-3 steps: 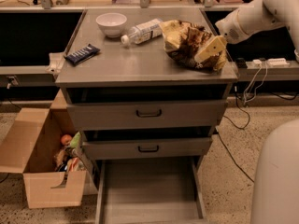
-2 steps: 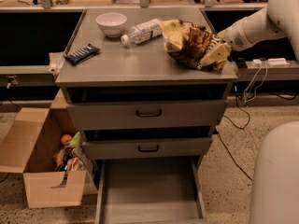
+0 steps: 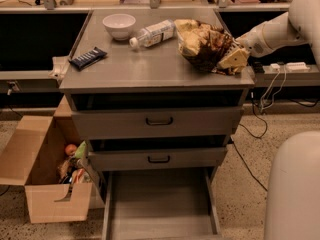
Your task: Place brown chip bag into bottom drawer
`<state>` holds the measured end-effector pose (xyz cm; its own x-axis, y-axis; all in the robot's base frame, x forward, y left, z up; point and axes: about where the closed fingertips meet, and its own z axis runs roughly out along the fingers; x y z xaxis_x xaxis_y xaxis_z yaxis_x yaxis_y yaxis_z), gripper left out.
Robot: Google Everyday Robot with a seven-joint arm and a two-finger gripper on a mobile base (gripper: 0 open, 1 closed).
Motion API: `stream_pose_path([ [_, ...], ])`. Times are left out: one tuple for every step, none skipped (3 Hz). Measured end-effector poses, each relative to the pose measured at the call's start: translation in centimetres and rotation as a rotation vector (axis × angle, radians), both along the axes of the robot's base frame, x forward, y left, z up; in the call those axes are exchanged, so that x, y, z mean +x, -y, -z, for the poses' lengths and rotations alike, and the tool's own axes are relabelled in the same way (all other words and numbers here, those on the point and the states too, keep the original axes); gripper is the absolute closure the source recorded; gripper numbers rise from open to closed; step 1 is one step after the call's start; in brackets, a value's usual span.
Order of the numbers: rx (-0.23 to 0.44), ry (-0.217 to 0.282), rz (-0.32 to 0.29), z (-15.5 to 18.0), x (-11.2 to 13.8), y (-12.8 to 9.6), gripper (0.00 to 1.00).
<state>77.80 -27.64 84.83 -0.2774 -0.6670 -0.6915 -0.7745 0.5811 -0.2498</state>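
The brown chip bag (image 3: pixel 205 44), crinkled dark brown foil, lies on the right rear part of the grey cabinet top (image 3: pixel 150 69). My gripper (image 3: pixel 239 54) reaches in from the right on a white arm and is closing on the bag's right end at the top's right edge. The bottom drawer (image 3: pixel 160 209) is pulled open below, and its flat grey tray is bare.
A white bowl (image 3: pixel 119 25), a lying plastic bottle (image 3: pixel 152 34) and a dark blue candy bar (image 3: pixel 88 58) share the top. Two upper drawers (image 3: pixel 159 120) stand slightly open. An open cardboard box (image 3: pixel 45 159) sits at the left. My white base (image 3: pixel 292 189) and cables (image 3: pixel 265 94) are at the right.
My arm has moved down and to the right, and my gripper's tan finger has moved with it towards the top's right edge.
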Motion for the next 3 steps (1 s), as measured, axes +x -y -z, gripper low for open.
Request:
stream_pose_path([
  [-0.038, 0.066, -0.011, -1.9, -0.4, 0.7, 0.88],
  [-0.121, 0.195, -0.038, -5.3, -1.3, 0.7, 1.00],
  [-0.171, 0.311, -0.084, -8.3, -2.9, -0.4, 1.00],
])
